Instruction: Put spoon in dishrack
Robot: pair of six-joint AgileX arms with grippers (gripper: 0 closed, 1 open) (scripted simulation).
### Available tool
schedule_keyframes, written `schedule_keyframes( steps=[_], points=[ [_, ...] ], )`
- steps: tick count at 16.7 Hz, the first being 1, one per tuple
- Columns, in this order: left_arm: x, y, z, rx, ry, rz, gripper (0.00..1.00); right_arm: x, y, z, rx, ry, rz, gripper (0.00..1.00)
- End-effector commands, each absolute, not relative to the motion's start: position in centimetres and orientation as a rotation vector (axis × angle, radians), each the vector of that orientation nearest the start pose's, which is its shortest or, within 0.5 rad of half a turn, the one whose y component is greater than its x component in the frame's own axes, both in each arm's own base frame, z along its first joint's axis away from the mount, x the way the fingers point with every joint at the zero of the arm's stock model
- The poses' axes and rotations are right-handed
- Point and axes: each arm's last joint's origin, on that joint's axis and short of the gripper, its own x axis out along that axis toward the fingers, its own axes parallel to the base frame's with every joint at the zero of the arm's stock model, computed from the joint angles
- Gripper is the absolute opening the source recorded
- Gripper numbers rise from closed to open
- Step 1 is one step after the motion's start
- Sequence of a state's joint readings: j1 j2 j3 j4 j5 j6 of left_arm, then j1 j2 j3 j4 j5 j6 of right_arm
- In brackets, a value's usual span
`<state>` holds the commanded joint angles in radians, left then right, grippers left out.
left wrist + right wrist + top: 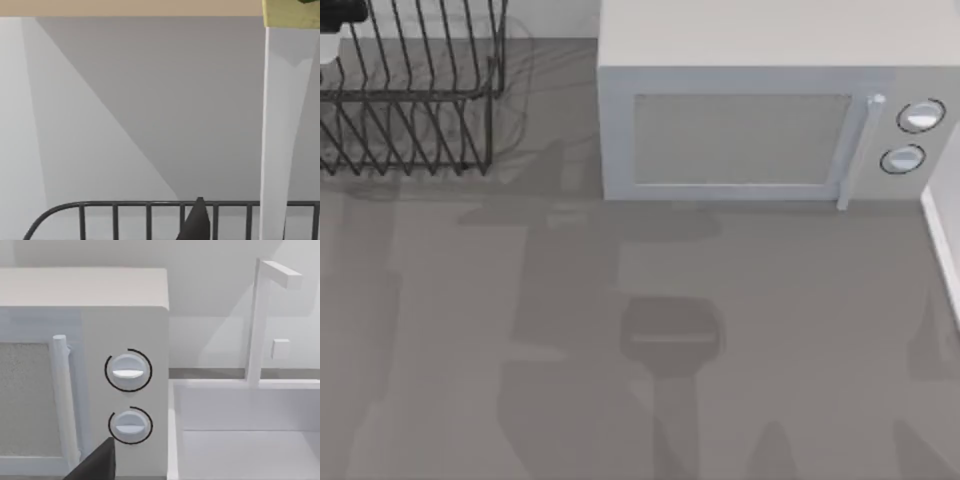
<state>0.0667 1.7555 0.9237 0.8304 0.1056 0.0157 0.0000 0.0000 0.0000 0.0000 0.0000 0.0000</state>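
left pincer [198,220] above the dishrack [410,100] at ten o'clock; grip state cannot tell; judged the placing step; next, lower into the bars.

A flat grey surface [620,400] is seen from above. The black wire dishrack [410,100] is set on it at the far left corner. A white microwave [760,110] is set on it at the back, to the right of the dishrack.
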Motion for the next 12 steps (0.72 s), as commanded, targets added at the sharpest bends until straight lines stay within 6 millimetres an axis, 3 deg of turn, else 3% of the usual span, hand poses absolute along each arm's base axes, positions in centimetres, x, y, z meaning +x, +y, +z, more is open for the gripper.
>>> schedule_keyframes(
  steps=[12],
  points=[
    [38.13,2.52,21.80,0.000,0.000,-0.020,0.90,10.57,-0.12,16.00,0.000,0.000,0.000,1.00]
  ],
)
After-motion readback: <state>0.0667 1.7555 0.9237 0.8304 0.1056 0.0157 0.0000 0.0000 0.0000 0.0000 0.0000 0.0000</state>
